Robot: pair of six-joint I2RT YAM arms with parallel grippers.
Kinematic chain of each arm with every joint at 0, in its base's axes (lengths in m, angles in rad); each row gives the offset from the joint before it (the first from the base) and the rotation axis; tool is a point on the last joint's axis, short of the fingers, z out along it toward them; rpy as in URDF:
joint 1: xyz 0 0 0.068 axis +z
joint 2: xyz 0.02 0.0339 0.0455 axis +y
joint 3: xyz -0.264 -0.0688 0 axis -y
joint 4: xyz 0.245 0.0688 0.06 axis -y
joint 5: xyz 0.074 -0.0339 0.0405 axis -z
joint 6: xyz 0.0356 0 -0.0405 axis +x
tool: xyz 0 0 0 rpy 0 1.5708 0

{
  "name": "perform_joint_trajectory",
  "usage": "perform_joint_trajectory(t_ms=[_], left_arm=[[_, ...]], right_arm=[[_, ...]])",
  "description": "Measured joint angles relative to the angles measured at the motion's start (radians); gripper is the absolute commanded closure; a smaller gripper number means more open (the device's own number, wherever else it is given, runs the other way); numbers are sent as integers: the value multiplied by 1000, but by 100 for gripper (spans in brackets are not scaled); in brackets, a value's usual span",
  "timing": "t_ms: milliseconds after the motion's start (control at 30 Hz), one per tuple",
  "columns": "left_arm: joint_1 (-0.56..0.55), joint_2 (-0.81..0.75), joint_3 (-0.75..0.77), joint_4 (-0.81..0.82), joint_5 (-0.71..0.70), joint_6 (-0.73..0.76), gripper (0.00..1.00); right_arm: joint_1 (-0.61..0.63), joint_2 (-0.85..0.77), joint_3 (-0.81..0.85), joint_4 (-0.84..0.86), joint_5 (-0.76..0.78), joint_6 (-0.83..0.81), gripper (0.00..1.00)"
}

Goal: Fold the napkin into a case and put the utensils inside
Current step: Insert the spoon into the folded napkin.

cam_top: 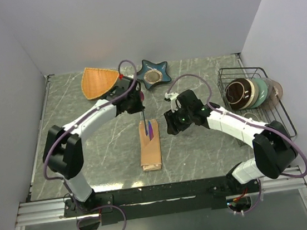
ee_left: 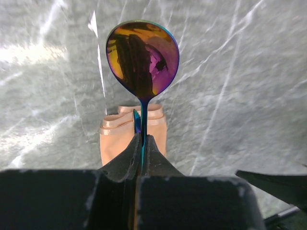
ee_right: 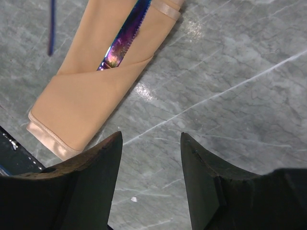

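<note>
The left claw (ee_left: 143, 143) was shut tight on the thin handle of the spoon (ee_left: 142, 57), its two fingers pressed together with the handle pinched between them. In the left wrist view the spoon's round iridescent bowl stood out beyond the fingertips, showing purple and gold reflections. Below it lay the napkin (ee_left: 112, 139), already folded into a long narrow case on the desk (cam_top: 101, 149). From above, the left claw (cam_top: 141, 109) hung over the far end of the napkin (cam_top: 149, 152), with the spoon's handle pointing down toward the case's opening; whether it touched the cloth could not be told.

A knife (ee_right: 122, 40) with a serrated edge and a purple-blue sheen sat tucked in the diagonal pocket of the napkin (ee_right: 91, 91), its blade sticking out toward the far end.

The right claw (ee_right: 151, 143) stood with its fingers apart and nothing between them, poised above bare desk just right of the napkin.

At the back of the desk sat an orange fan-shaped dish (cam_top: 99, 80) and a teal star-shaped dish (cam_top: 155, 72). On the right, a wire basket (cam_top: 221, 74) held several bowls (cam_top: 240, 93) on edge.
</note>
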Motion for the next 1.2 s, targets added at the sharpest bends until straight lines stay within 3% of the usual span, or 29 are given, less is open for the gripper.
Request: perform_joint_trajectory(t_ms=[733, 1200], left_arm=[[-69, 146, 18, -33, -100, -27, 99], [-133, 143, -101, -32, -122, -40, 99]], right_arm=[[-8, 1, -43, 45, -20, 64, 40], [-9, -1, -43, 48, -16, 64, 39]])
